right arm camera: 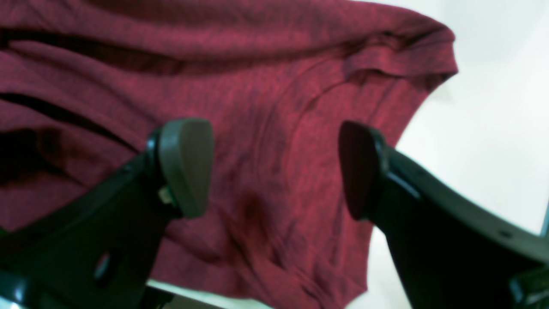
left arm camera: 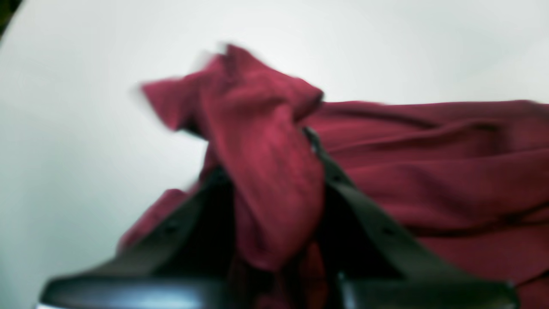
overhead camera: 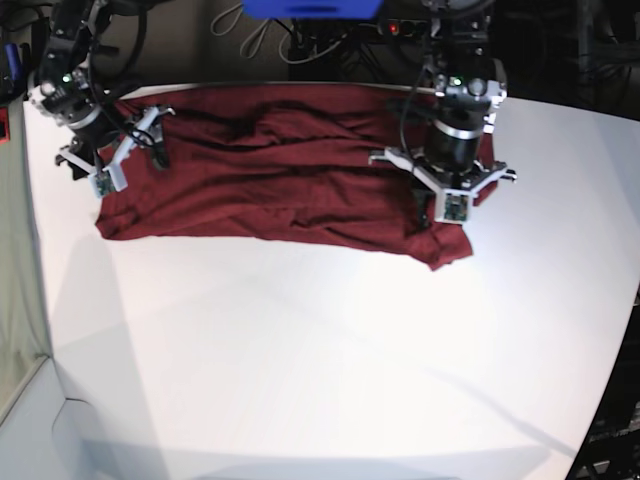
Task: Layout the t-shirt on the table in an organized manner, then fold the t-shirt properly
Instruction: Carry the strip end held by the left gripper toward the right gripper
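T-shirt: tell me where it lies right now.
In the base view the t-shirt lies spread along the table's far edge, between both arms.

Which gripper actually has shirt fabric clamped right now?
The left gripper, on the base view's right: its jaws are pinched on a bunched fold of the maroon t-shirt. The right gripper hangs wide open above the cloth, nothing between its pads.

Soft knit cloth t-shirt (overhead camera: 270,170) on smooth matt table (overhead camera: 320,360).
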